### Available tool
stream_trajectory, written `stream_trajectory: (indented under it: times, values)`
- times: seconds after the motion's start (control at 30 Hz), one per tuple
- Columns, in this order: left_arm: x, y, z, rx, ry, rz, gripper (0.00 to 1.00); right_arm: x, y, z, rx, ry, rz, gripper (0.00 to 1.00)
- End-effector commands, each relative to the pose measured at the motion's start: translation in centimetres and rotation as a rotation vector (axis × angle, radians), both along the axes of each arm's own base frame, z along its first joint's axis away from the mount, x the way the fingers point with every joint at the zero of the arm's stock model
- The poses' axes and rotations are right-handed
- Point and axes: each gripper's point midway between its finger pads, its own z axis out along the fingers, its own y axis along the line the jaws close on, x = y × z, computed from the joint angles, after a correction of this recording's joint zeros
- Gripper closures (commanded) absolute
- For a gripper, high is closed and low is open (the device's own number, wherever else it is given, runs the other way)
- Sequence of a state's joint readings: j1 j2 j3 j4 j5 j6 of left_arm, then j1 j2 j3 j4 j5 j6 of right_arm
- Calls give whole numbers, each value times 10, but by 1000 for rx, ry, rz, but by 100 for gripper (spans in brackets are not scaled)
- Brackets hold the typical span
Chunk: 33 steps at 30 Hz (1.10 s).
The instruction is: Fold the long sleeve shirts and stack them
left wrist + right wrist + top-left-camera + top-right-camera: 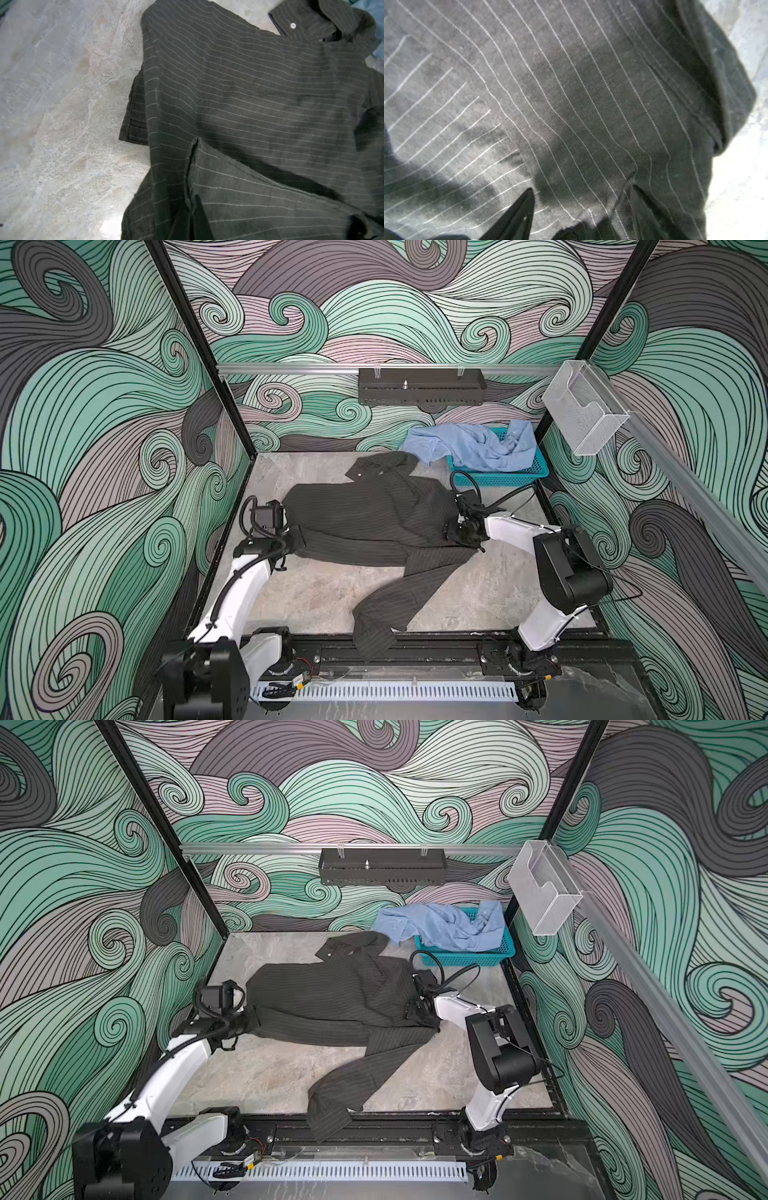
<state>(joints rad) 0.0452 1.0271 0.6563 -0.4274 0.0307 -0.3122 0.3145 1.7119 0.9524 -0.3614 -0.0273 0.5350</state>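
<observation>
Right wrist view gives us the right tool [582, 188] with its two dark fingers [517, 214] standing well apart against the charcoal pinstriped shirt [571, 93]. The cloth lies flat across the gap and is not pinched. In both top views this tool sits at one side edge of the shirt, and the left tool [297, 541] sits at the opposite edge. The left tool's tips are closed together on an edge of the cloth. Between the two tools the shirt lies spread on the marbled worktop [316, 597]. Its collar [374, 466] lies beyond them, and one sleeve [395, 601] trails back from the right tool over the front rail [436, 649]. Beyond the right tool, the light blue shirt [469, 445] lies crumpled in a teal basket [498, 479], spilling over its rim towards the collar.
</observation>
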Motion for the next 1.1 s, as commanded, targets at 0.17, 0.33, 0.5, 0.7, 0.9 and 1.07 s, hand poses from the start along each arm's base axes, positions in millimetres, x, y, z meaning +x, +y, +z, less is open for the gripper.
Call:
stream_trajectory:
  times: [0.17,0.33,0.5,0.7,0.9,1.07]
  values:
    - [-1,3,33,25,-78,-16,61,-45,-13,65,33,-25,-24,0]
    - [-10,-10,32,-80,-9,-8,61,-70,8,99,3,-86,115,9]
    - [-17,-5,39,-121,32,91,61,-103,85,87,-8,-32,414,9]
    - [-23,-1,70,-120,-21,128,60,-130,149,45,-63,73,593,8]
    - [-31,6,92,-76,-89,137,59,-172,174,5,-76,205,699,28]
    - [-31,8,95,-69,-89,143,59,-229,167,-13,-80,300,788,57]
